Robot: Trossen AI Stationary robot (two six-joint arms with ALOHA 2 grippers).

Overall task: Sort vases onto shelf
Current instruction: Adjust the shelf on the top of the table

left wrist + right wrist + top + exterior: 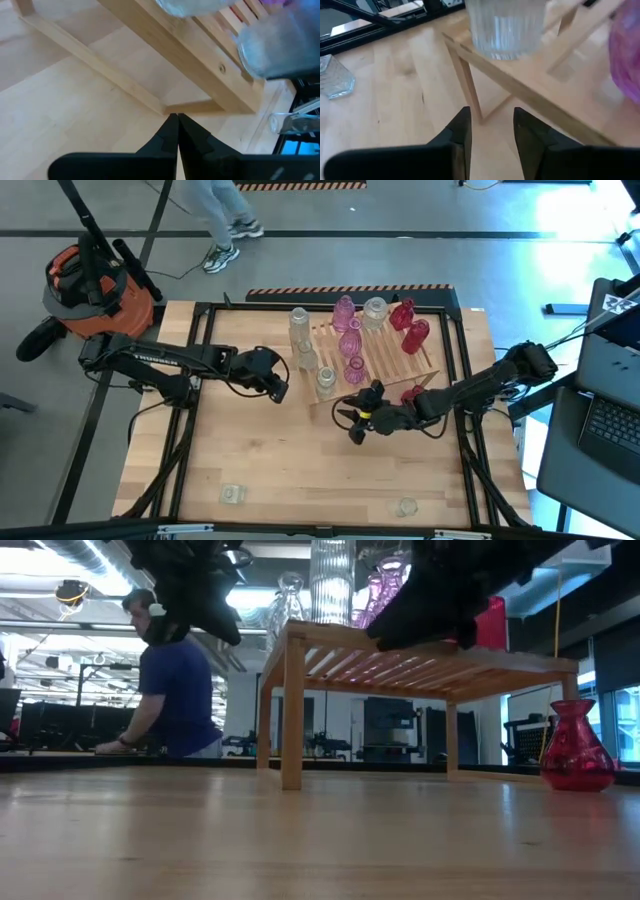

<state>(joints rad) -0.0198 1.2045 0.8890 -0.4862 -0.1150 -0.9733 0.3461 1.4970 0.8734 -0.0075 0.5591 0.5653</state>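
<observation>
1. Shelf (375, 358): light slatted wood rack on the tabletop (270, 460), toward its far side, carrying pink vases (349, 330), red vases (410, 326) and clear vases (302, 340).
2. One red vase (577, 747) stands on the tabletop just beside the shelf's right end leg, near the right arm.
3. Right gripper (352, 420) hovers at the shelf's near edge, empty; jaws part-way apart with a narrow gap, nothing between them. A ribbed clear vase (506, 25) stands on the shelf just ahead of it.
4. Left gripper (278, 387) waits beside the shelf's left end; jaws pressed together, empty.
5. Two small clear vases (232, 494) stand well apart from the shelf, near the tabletop's front edge.
6. A person (175, 680) in blue stands beyond the shelf.
</observation>
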